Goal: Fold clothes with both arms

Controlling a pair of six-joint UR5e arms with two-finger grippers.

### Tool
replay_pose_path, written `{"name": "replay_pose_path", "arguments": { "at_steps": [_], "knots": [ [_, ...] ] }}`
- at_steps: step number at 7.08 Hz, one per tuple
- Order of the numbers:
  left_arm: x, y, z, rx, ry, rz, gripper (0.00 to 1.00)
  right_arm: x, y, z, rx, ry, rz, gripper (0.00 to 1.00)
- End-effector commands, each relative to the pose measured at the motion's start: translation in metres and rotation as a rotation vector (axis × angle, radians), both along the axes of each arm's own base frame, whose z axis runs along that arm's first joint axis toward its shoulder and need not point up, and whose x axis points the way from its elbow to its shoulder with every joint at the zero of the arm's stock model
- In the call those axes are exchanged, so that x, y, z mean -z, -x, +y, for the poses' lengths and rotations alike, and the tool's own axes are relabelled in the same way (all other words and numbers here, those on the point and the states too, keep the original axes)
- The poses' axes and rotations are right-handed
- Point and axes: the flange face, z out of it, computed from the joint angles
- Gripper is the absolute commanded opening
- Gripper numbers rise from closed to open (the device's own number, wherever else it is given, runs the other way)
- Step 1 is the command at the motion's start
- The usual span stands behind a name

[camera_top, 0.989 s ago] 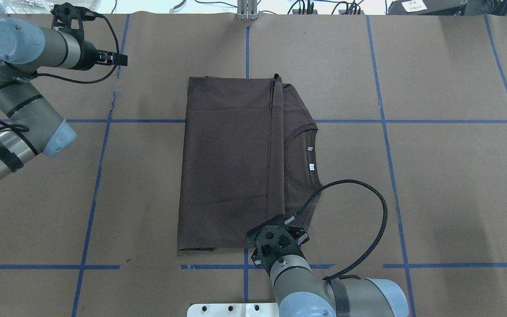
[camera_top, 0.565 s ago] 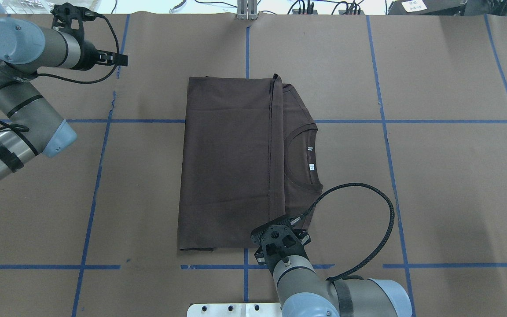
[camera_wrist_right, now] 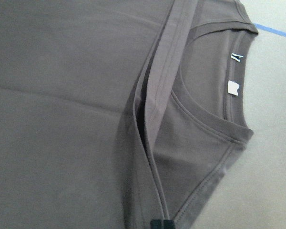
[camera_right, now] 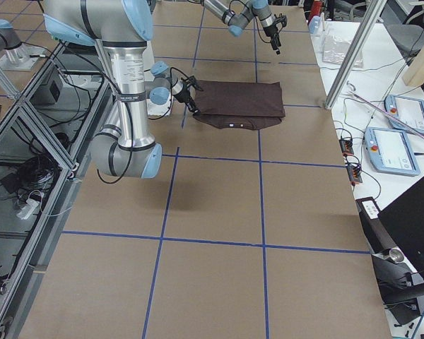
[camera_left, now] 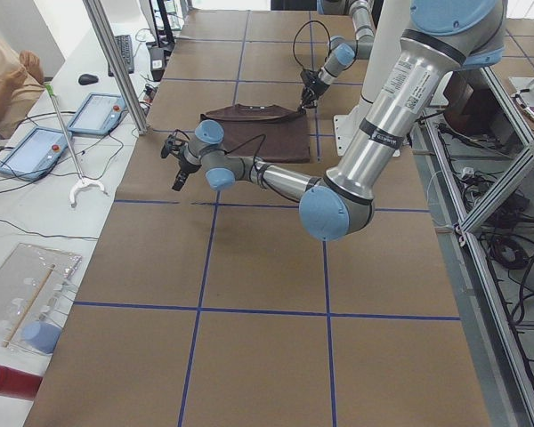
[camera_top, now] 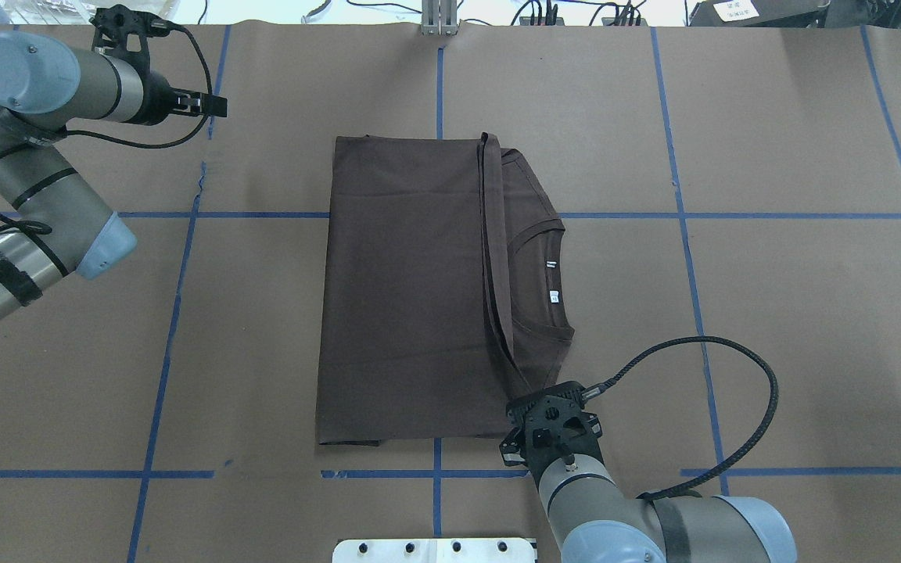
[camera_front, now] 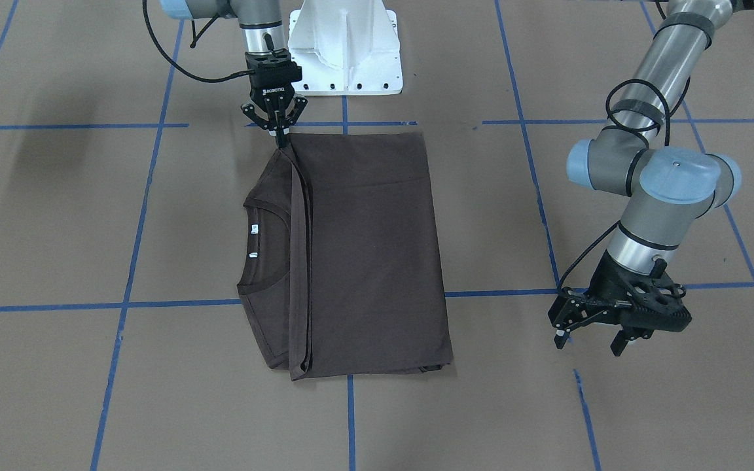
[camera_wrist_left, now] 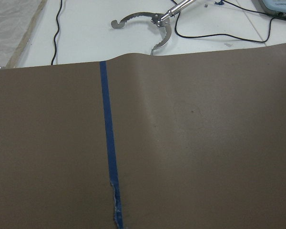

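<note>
The clothes are one dark brown T-shirt [camera_top: 411, 289] lying folded at the table's middle, its lower half laid over the chest. The ribbed collar [camera_top: 544, 274] and white neck labels show on the right. My right gripper [camera_front: 280, 137] is shut on the near end of the folded hem and holds that corner slightly raised. In the right wrist view the closed fingertips [camera_wrist_right: 161, 224] pinch the hem band of the shirt [camera_wrist_right: 76, 95]. My left gripper [camera_front: 588, 343] hangs open and empty over bare table, far off the shirt's left side [camera_top: 216, 104].
The white pedestal base [camera_front: 344, 52] stands at the near table edge, just behind my right arm. Blue tape lines [camera_top: 177, 313] grid the brown table cover. A metal grabber tool [camera_wrist_left: 148, 21] lies beyond the far edge, and a person sits by tablets [camera_left: 36, 147] there.
My right gripper has moved to the right with the hem corner, so the folded edge now slants right at its near end. The left arm has not moved.
</note>
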Motion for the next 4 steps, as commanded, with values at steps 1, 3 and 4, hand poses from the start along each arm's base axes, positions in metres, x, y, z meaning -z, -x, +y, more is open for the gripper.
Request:
{"name": "replay_pose_path", "arguments": {
  "at_steps": [1,3,4],
  "knots": [
    [0.0,0.0,0.0,0.0,0.001,0.0,1.0,-0.02,-0.003,0.011,-0.034,0.053,-0.009,0.0],
    [0.0,0.0,0.0,0.0,-0.001,0.0,1.0,-0.021,-0.004,0.014,-0.053,0.083,-0.032,0.99],
    [0.004,0.0,0.001,-0.002,-0.006,0.004,1.0,-0.004,-0.011,0.01,-0.046,0.083,-0.063,1.0]
  ]
}}
